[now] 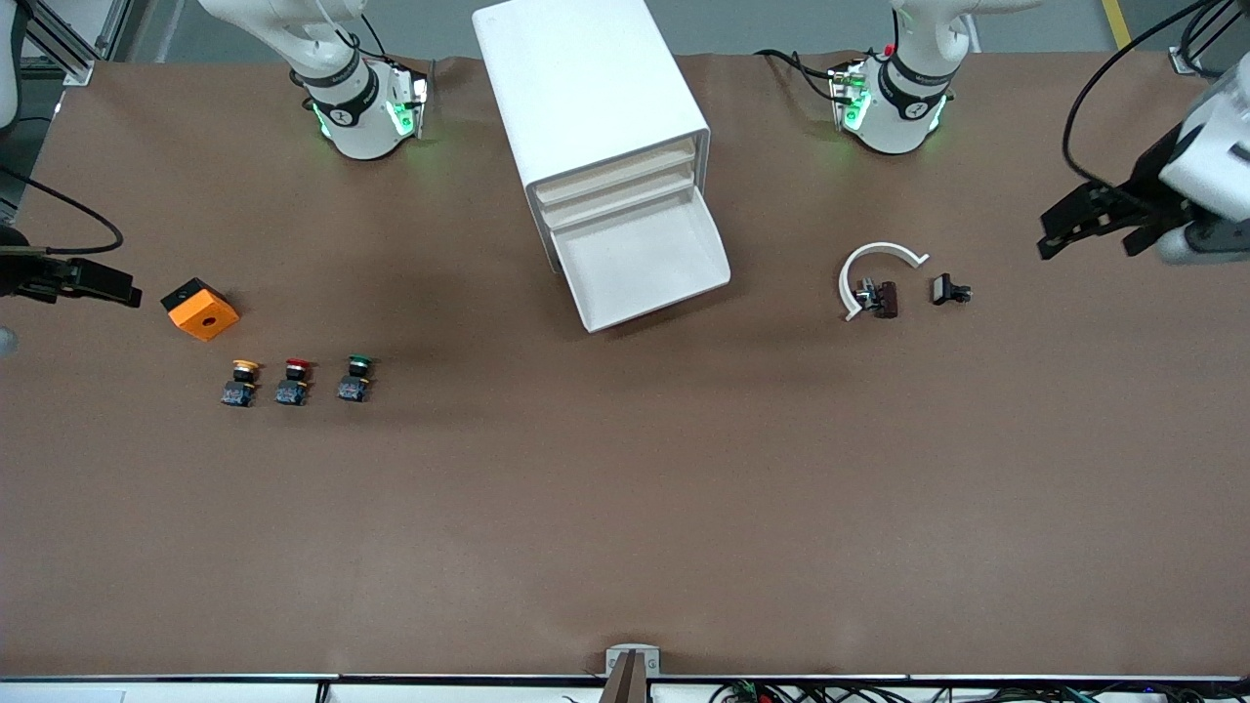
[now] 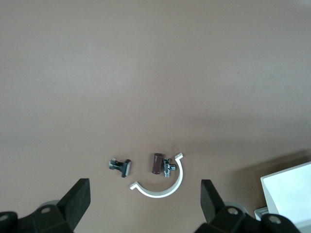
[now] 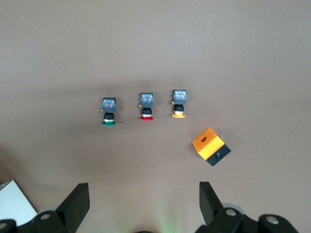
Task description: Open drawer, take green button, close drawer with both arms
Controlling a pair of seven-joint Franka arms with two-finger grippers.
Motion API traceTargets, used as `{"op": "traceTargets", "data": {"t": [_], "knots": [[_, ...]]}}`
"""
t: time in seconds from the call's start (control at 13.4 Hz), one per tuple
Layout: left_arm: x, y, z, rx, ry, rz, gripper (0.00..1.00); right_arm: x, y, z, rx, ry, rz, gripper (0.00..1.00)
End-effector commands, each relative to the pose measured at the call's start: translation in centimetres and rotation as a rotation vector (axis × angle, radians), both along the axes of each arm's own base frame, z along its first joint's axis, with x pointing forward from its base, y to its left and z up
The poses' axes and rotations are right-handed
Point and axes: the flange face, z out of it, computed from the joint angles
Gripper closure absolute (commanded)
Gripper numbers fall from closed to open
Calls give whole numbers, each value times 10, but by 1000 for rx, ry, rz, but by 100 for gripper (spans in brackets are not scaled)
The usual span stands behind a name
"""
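Front view: the cabinet (image 1: 591, 107) stands between the two arm bases, and its lowest drawer (image 1: 640, 262) is already pulled out and looks empty. The green-capped button (image 1: 356, 378) lies on the table (image 1: 625, 508), last in a row with the red-capped button (image 1: 294, 381) and the yellow-capped button (image 1: 240, 382), near the right gripper (image 1: 93, 280), which hangs open at the right arm's end; an orange block (image 1: 200, 309) sits between them. The left gripper (image 1: 1094, 223) is open and moving at the left arm's end, near a white clip (image 1: 872, 273). Left wrist view: spread fingers (image 2: 77, 199) frame the clip and two small dark parts only. Right wrist view: the green-capped button sits ahead of the open fingers (image 3: 77, 199). Judgement: descend centred on the green cap, clearing its red neighbour, and close across the body.
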Motion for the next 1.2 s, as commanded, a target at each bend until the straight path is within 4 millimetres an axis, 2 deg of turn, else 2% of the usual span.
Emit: {"op": "traceTargets", "data": {"t": [0.0, 0.22, 0.37, 0.52, 0.67, 0.75, 0.97, 1.12], "knots": [[28, -51, -53, 1, 57, 21, 0, -9, -24, 3, 20, 13, -25, 0], [49, -117, -116, -26, 70, 76, 0, -8, -22, 3, 19, 10, -20, 0], [53, -165, -159, -32, 76, 122, 0, -6, -20, 4, 22, 0, -19, 0], [55, -197, -198, -41, 91, 143, 0, -7, -21, 5, 22, 5, -23, 0], [48, -233, -233, -48, 99, 143, 0, -5, -18, 11, 15, -5, -23, 0], [42, -250, -248, -40, 103, 152, 0, -3, -17, 22, 14, -30, -24, 0], [19, -306, -285, -26, 113, 201, 0, -5, -19, 35, 33, -57, -25, 0], [10, -327, -302, -31, 117, 225, 0, -13, -6, 42, 36, -35, -17, 0]]}}
